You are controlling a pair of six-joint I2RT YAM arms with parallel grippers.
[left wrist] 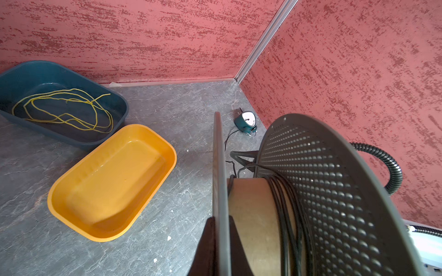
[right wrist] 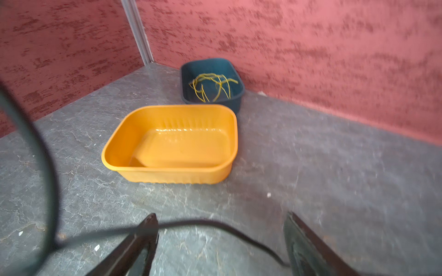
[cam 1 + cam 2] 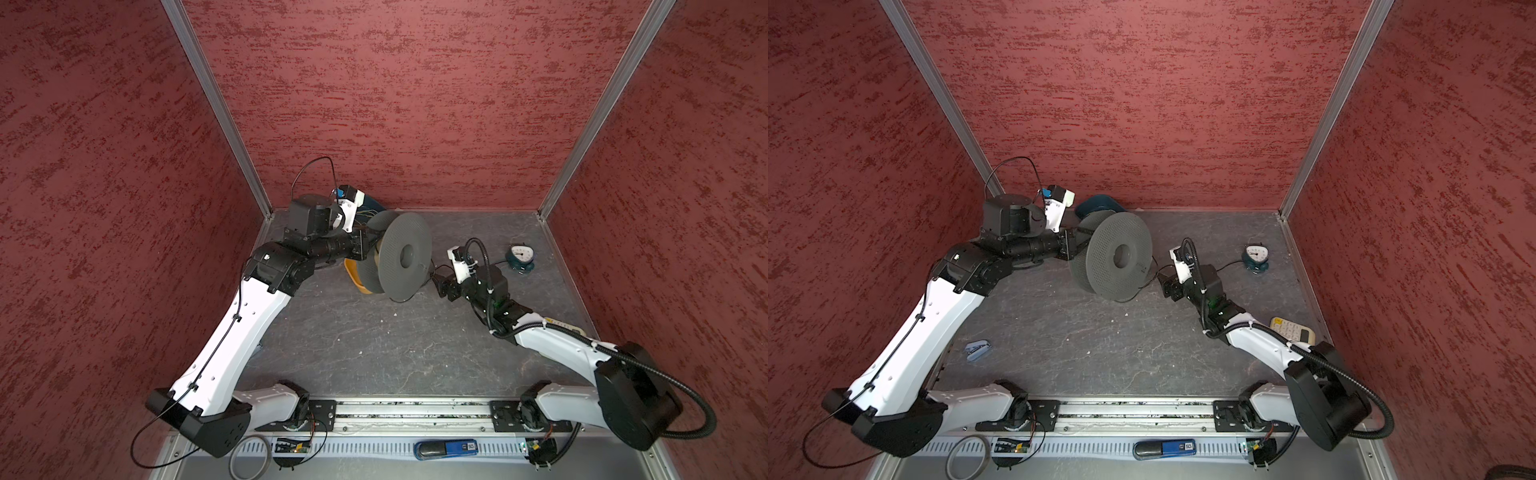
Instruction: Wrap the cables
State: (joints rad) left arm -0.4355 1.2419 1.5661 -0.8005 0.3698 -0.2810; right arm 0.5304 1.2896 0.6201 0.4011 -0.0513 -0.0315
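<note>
A grey spool (image 3: 401,257) (image 3: 1117,257) hangs tilted above the floor. My left gripper (image 1: 221,218) (image 3: 365,243) is shut on the edge of one of its flanges. The thin black cable (image 1: 287,215) lies in several turns round the spool's brown core. From there it runs past the spool toward my right gripper (image 3: 438,282) (image 3: 1165,284). In the right wrist view the cable (image 2: 215,223) crosses loosely between that gripper's (image 2: 221,239) wide-open fingers, unpinched. The cable (image 3: 1229,264) goes on to a small teal clock (image 3: 1255,257).
A yellow tray (image 1: 71,172) (image 2: 167,172) stands under the spool, beside a dark blue tray (image 1: 64,69) (image 2: 210,64) holding a yellow-green wire (image 1: 67,110). A calculator (image 3: 1289,328) lies by the right wall, a small blue object (image 3: 978,349) front left. Red walls close three sides.
</note>
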